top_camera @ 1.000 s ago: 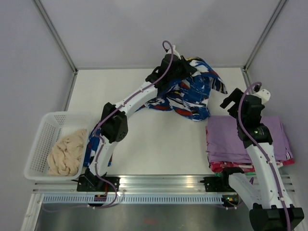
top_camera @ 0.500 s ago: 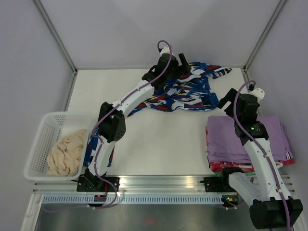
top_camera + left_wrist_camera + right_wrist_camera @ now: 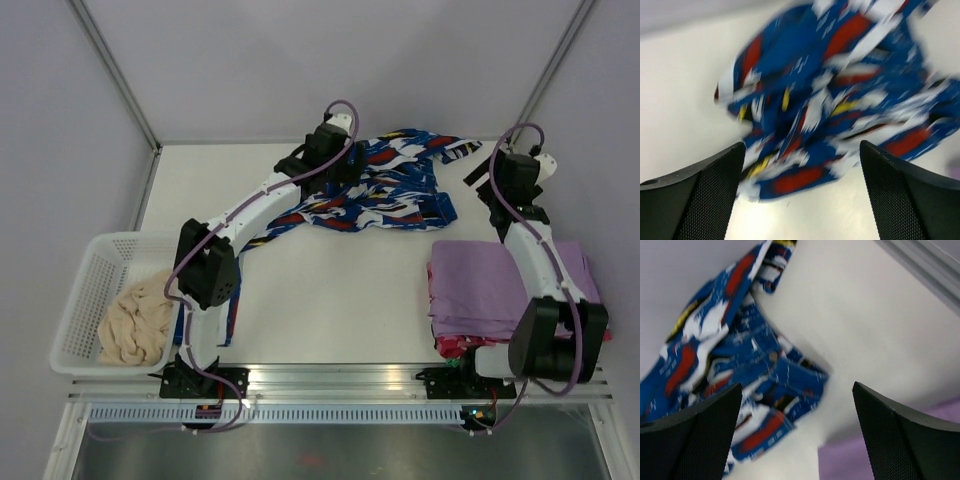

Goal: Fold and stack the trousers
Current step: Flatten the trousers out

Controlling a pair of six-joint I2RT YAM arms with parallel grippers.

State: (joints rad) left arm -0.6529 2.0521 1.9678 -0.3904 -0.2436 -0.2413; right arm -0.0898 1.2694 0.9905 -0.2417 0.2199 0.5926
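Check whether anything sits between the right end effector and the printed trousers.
Nothing visible does. The right end effector hangs open just off the trousers' right edge, with only bare table between them; the lilac stack lies off that line.

left arm: stretched from its near base to the far side, elbow bent | left gripper: jaws wide apart, holding nothing (wrist view blurred) | right arm: reaching far | right gripper: jaws wide apart, empty, pointing left
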